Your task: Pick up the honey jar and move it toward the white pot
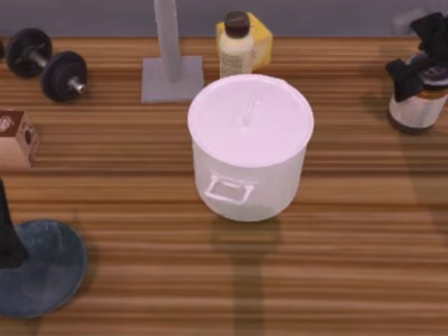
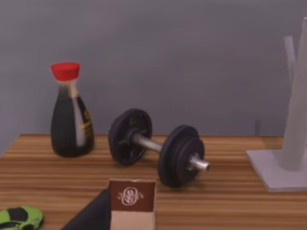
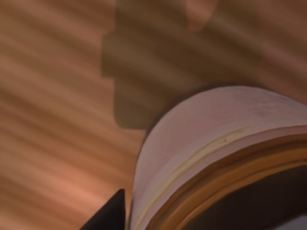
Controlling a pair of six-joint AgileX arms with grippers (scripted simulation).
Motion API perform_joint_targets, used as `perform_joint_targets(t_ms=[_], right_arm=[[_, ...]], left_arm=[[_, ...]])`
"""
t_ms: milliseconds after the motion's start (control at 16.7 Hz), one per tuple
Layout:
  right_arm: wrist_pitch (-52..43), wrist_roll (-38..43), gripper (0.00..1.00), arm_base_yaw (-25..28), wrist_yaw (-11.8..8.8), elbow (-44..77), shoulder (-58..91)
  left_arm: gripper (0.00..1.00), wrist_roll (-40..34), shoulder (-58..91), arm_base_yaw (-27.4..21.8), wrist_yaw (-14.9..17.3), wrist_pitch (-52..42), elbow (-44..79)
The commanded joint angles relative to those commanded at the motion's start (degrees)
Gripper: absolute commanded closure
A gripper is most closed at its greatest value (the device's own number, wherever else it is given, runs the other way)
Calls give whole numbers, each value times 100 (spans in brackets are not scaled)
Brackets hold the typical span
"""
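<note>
At the table's (image 1: 140, 280) left edge in the top view, the left arm is parked above a round grey-blue mat (image 1: 42, 269). Only one dark fingertip of its pincer is visible in the left wrist view, so its state cannot be told. A small brown box (image 1: 15, 136) and a dumbbell (image 1: 47, 63) lie further back on that side, and a grey stand (image 1: 171, 70) rises just behind the centre.

The white pot (image 1: 250, 143) stands upright at mid-table, lid on, side handle facing the near edge. A cream bottle (image 1: 236, 43) stands just behind it, in front of a yellow block (image 1: 260, 35).

At the far right, the honey jar (image 1: 417, 105) stands upright, well apart from the pot. The right pincer (image 1: 416, 59) sits directly over the jar's top, with its dark fingers reaching down around the lid. Whether the fingers are clamped or only set around the lid cannot be told.

The pot lies to the jar's left, with bare table between them. The right arm is much the nearer arm. The jar's long axis is vertical, so the move is judged to be a lift followed by a leftward carry.

The left wrist view adds a soy sauce bottle (image 2: 71, 117) and a green toy car (image 2: 19, 218), neither visible from above. The right wrist view shows the jar's white label and amber band (image 3: 230, 158) at close range, and one dark fingertip (image 3: 112, 213) beside the label.
</note>
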Motion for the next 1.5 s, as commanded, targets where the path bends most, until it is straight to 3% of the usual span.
perform_joint_targets(t_ms=[540,1200,1500], right_arm=[[0,0,98,0,0,0,0],[6,6,100,-16,-3,-84,-96],[69,36,100,-3,-9,-1334,-1311]], left_arm=[[0,0,0,0,0,0,0],[0,0,0,0,0,0,0],[0,0,0,0,0,0,0]])
